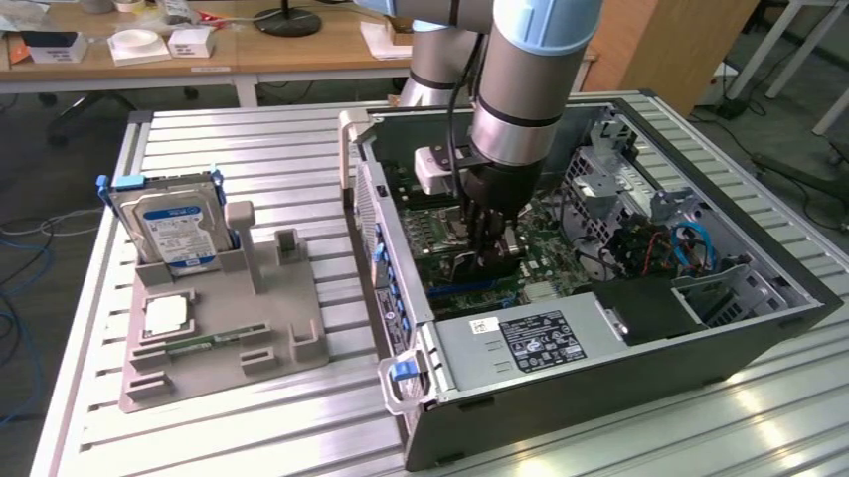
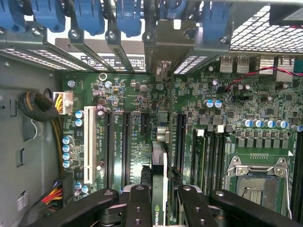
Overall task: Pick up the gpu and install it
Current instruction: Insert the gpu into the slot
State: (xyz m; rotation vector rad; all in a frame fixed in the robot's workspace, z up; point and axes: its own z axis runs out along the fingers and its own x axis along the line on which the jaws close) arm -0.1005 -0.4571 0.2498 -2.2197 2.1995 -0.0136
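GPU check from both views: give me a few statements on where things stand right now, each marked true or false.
1. The gripper is inside the open computer case, shut on the gpu. True.
2. The gpu stands edge-on over the motherboard among the expansion slots. True.
3. The hard drive lies flat inside the case. False: it stands upright in the grey holder, outside the case.
4. The processor socket has a cooler mounted on it. False: the socket is bare, with its metal frame showing.
5. The memory stick lies on the grey holder. True.
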